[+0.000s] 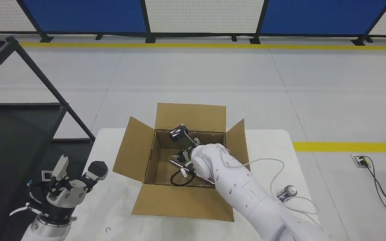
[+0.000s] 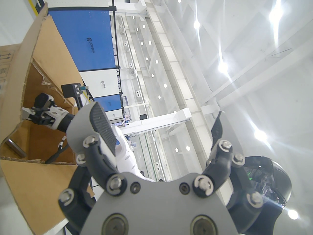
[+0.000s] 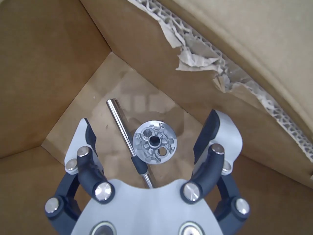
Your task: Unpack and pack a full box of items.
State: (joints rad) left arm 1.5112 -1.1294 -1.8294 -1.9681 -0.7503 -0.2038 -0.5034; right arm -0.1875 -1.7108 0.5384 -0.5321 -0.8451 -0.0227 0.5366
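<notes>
Open cardboard box (image 1: pixel 181 202) on white tabletop (image 1: pixel 114 199), right hand (image 3: pixel 150 125) inside box, fingers wide and empty, above metal disc (image 3: pixel 146 145) and steel rod (image 3: pixel 119 121) on box floor, left hand (image 2: pixel 159 116) wide, empty, beside box

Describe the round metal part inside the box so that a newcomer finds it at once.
Find the open cardboard box on the table and look at its floor, below the right hand. There the disc is flat and round with a centre hole; the rod beside it is long and thin.
</notes>
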